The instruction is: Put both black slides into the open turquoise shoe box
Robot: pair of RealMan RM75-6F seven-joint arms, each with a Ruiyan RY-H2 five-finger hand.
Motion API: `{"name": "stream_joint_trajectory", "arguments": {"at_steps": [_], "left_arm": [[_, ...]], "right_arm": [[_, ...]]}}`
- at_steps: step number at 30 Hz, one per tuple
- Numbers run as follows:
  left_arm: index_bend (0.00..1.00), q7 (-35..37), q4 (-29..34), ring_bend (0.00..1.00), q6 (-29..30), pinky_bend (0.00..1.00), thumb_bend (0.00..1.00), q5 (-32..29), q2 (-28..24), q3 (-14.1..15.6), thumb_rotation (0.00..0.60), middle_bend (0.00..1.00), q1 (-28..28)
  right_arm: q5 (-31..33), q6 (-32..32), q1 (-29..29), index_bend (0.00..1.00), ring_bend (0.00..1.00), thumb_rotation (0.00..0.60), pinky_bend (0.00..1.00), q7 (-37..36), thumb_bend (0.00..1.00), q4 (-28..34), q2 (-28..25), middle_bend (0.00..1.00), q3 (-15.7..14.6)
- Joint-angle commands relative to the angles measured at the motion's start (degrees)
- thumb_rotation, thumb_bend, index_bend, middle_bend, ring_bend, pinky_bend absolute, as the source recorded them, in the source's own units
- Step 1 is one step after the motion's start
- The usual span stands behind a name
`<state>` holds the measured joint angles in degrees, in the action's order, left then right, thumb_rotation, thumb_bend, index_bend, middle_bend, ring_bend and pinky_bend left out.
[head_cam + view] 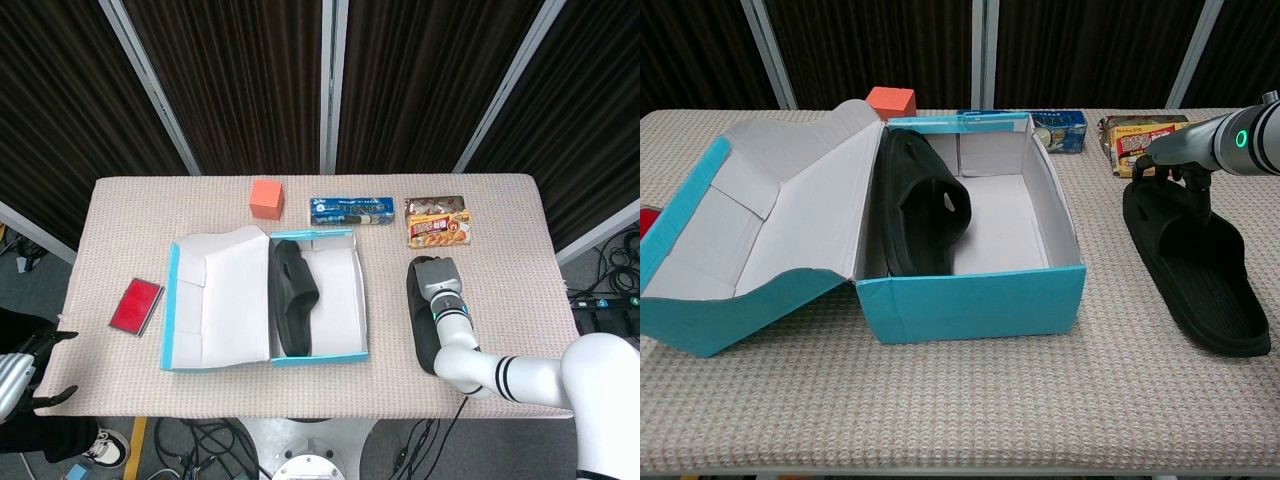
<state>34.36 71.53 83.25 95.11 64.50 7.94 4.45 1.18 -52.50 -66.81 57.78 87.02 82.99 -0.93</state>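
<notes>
Though right hand (pixel 1175 165) meets slide (pixel 1196 262), grasp unclear; left hand (pixel 20 370) cropped, spread.

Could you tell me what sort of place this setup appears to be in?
Probably a robot lab or recording booth: dark curtains on metal poles behind a cloth-covered table, loose cables on the floor, and assorted props like the turquoise shoe box.

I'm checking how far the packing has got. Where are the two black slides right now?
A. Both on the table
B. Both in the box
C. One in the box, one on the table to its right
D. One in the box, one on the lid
C: one black slide stands on edge against the left wall of the turquoise shoe box; the other slide lies on the table, with the right hand at its strap.
</notes>
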Motion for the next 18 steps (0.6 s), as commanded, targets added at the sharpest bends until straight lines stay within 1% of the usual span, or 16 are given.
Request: {"name": "stream_joint_trajectory", "arguments": {"at_steps": [1, 7, 14, 18], "left_arm": [[0.21, -0.1, 0.1, 0.1, -0.1, 0.26, 0.19, 0.0, 0.0, 0.0, 0.6, 0.21, 0.1], [0.21, -0.1, 0.2, 0.1, -0.2, 0.26, 0.19, -0.1, -0.1, 0.0, 0.6, 0.21, 0.1], [0.21, 0.1, -0.1, 0.1, -0.2, 0.26, 0.19, -0.1, 0.0, 0.1, 0.6, 0.21, -0.1], [0.21, 0.2, -0.3, 0.1, -0.2, 0.26, 0.19, -0.1, 0.1, 0.1, 0.6, 0.21, -0.1]], "right_arm": [[-0.6, -0.3, 0.3, 0.21, 0.21, 0.6, 0.36, -0.2, 0.1, -0.1, 0.1, 0.28, 0.0], [-1.6, -1.3, 0.8, 0.32, 0.24, 0.6, 0.37, -0.3, 0.1, -0.2, 0.4, 0.31, 0.0], [-3.3, -2.6, 1.5, 0.4, 0.27, 0.6, 0.4, -1.0, 0.11, -0.1, 0.7, 0.35, 0.6], [-4.4, -2.9, 2.2, 0.42, 0.3, 0.6, 0.43, -1.7, 0.12, -0.2, 0.9, 0.38, 1.0]]}}
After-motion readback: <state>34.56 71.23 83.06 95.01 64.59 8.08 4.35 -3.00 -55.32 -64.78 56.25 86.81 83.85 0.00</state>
